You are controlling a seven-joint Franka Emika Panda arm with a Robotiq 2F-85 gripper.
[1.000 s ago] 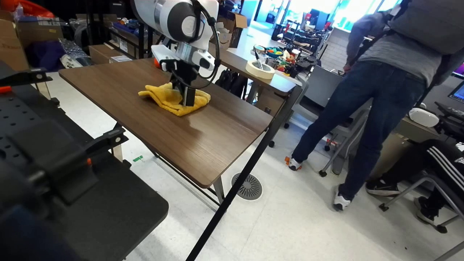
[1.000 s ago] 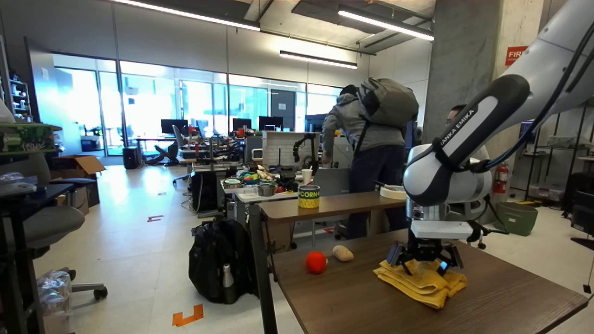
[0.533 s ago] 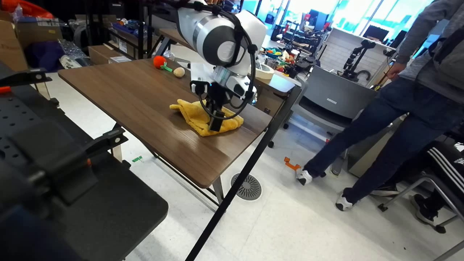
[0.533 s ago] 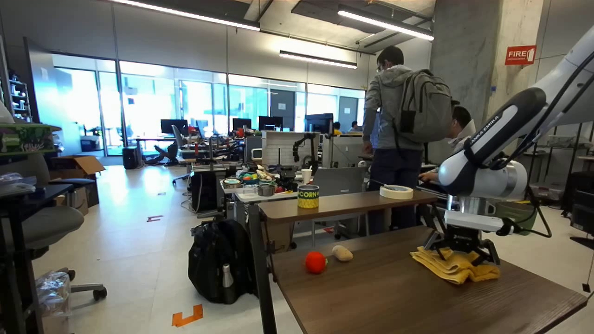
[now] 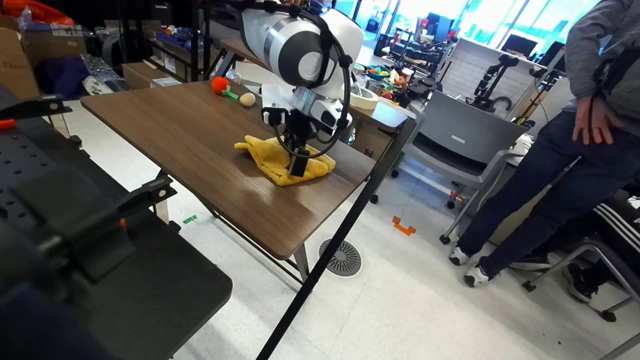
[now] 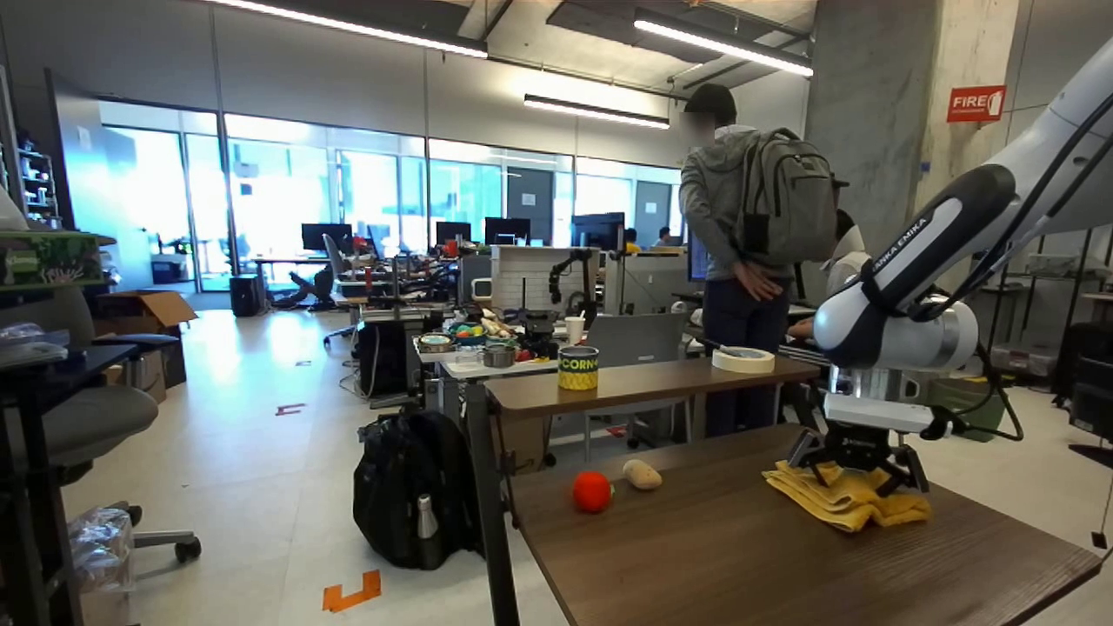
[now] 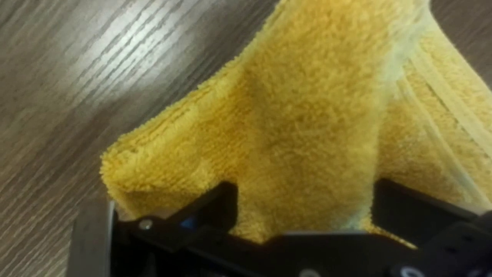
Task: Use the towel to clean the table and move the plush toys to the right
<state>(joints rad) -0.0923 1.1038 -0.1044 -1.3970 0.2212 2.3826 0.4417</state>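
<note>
Wrist view has the hand (image 7: pixel 303 190) spread wide atop the folded yellow terry towel (image 7: pixel 315 100), prob. so pressure alone can wipe the wood-grain desk (image 7: pixel 46 96) (no pinch needed, imo).

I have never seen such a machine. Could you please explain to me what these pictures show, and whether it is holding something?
The machine is a robot arm. Two views show it from outside, from different places; the close-up is taken at its wrist, looking down. On the brown table lie a folded yellow towel, a round red toy with some green, and a beige oval toy. The fingers stand wide apart, down on the towel; cloth shows between them, but I see no pinch.
</note>
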